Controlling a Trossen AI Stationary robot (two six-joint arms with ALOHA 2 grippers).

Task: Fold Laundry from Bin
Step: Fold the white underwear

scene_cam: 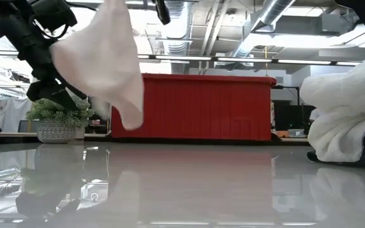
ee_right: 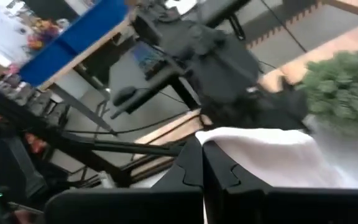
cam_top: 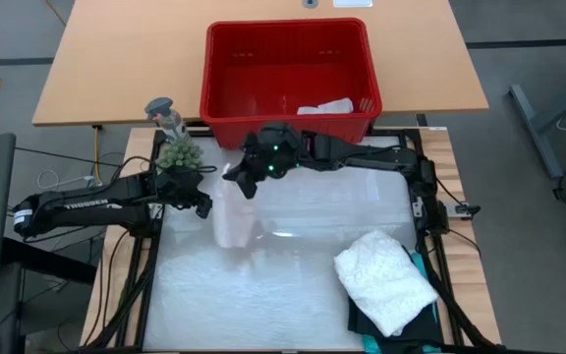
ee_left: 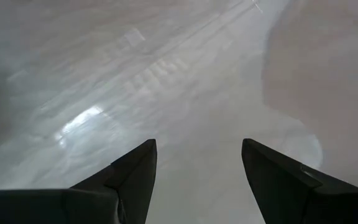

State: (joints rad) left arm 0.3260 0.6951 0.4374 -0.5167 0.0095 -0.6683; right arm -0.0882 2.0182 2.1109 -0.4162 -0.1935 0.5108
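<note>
Two grippers are over the mat, both on the bin's near side. The right gripper (cam_top: 241,181) is clamped tight on a corner of the small cloth (scene_cam: 106,60); the right wrist view shows its fingers (ee_right: 194,163) pressed together with white fabric pinched at the tips. The cloth hangs free below that grip, clear of the mat (cam_top: 293,265), draping in front of the bin's left end in the low view. The left gripper (cam_top: 202,205) sits just beside the hanging cloth, on the side away from the bin's middle, fingers (ee_left: 135,168) spread apart with nothing between them, pointed down at the shiny mat. The left arm reaches in from the mat's left edge; the right arm runs along the mat's edge nearest the bin. The bin (cam_top: 288,69), red with slotted sides, stands on the wooden table beyond the mat, with one pale garment (cam_top: 325,106) lying in its right near corner. A small potted plant (cam_top: 179,152) stands off the bin's left near corner. A lacy white top (cam_top: 385,278) lies bunched on darker folded garments (cam_top: 401,329), well apart from the bin, at the mat's corner farthest from it on the right.
</note>
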